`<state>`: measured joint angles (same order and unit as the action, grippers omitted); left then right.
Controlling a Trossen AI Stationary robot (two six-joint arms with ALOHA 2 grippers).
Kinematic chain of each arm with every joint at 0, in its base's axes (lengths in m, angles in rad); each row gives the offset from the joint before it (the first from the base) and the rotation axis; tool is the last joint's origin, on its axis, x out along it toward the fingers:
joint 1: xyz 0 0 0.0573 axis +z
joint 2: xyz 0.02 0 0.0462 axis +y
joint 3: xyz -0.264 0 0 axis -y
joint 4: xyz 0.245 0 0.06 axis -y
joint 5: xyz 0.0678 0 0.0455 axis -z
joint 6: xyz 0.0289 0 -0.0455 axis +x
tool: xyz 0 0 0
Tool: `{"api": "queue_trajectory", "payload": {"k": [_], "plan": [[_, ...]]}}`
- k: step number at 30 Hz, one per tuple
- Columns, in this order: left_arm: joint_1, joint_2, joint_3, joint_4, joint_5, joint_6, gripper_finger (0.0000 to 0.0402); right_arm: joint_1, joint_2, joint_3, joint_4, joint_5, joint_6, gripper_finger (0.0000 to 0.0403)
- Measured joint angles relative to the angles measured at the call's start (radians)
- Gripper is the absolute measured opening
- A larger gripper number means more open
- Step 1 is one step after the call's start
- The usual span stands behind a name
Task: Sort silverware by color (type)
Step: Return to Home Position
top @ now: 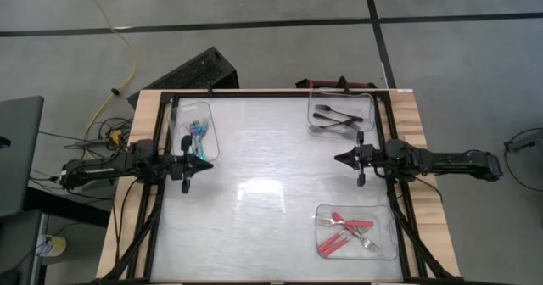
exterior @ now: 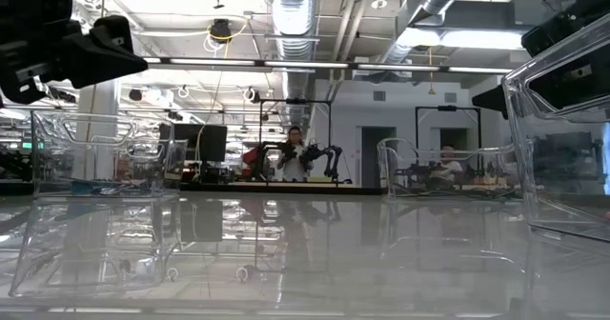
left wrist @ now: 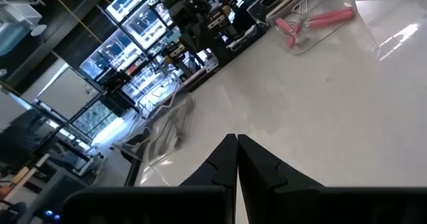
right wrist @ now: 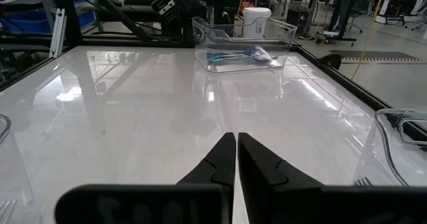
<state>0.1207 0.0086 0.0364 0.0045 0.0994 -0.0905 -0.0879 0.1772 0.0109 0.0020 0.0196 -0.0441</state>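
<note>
Silverware point(top: 335, 117) lay in three colour groups, one per tray.

High view: you had the teal-handled forks with metal tines point(top: 197, 132) in the clear rectangular plastic tray at the table's left side point(top: 180, 115). The all-black forks point(top: 333, 114) sat in the upper right clear tray point(top: 366, 103), and the pink-handled forks point(top: 344, 232) in the lower right clear tray point(top: 386, 251). The left gripper point(top: 208, 163) hung just beside the teal tray, pointing inward. The right gripper point(top: 339, 159) hung between the two right trays, facing it. The two were well apart over the glossy white tabletop point(top: 263, 149).

Low view: clear trays stood at both sides, and a person point(exterior: 294, 141) showed in the room behind.

Left wrist view: your left jaws met tip to tip, empty, with the pink forks point(left wrist: 313, 19) across the table.

Right wrist view: your right jaws were likewise pressed together, holding nothing, with the teal forks point(right wrist: 243, 54) in their tray far ahead.
</note>
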Motion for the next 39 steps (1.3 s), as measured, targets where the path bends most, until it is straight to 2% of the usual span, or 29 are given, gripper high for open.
{"api": "queue_trajectory", "payload": {"k": [8,39], "plan": [[0.0,0.0,0.0,0.0,-0.034,-0.002,0.0,0.0,0.0,0.0,0.0,0.0,0.0,0.0044],[0.0,0.0,0.001,0.001,-0.035,-0.026,0.0,0.0,0.0,0.0,0.0,0.0,0.0,0.0044]]}}
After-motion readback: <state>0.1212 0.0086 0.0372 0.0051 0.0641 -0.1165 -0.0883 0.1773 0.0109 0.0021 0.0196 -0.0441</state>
